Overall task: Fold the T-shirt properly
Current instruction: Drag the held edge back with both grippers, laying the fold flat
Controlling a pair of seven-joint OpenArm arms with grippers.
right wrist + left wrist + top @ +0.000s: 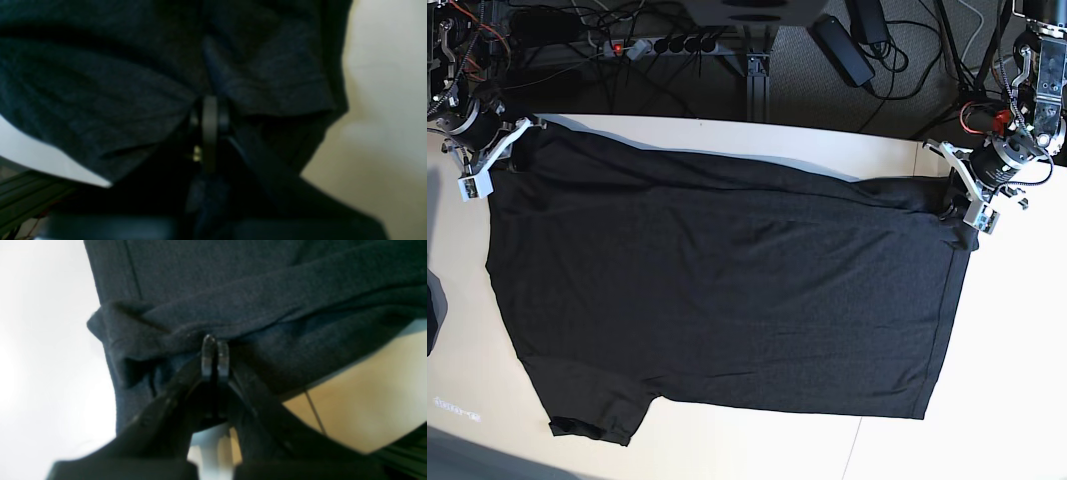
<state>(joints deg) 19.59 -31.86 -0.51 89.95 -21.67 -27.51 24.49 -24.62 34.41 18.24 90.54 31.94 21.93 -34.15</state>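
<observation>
Two claws are gripping the shirt, one at each far corner of the cloth. The shirt is hanging with its far edge held up off the table and only its near part lying on it in the base view, its long axis running from 9 o'clock to 3 o'clock, with one short sleeve trailing toward 7 o'clock at the near left corner and a straight hem edge facing 3 o'clock. No print is showing on the upper face (only plain dark knit).

The right claw is sitting at 10 o'clock of the shirt, at the far left corner, and the cloth there is bunching up against it. In the right wrist view that claw is clenching a gathered fold of the shirt, its jaws pressed together with fabric spreading away to 9, 12 and 3 o'clock of the tips.

The left claw is sitting at 2 o'clock of the shirt, at the far right corner, where the hem is crumpling into a dark knot. In the left wrist view the claw is pinching a rolled ridge of shirt, jaws nearly touching, and the cloth is filling the frame from 10 o'clock round to 3 o'clock above the tips. Pale table is showing at 4 o'clock.
</observation>
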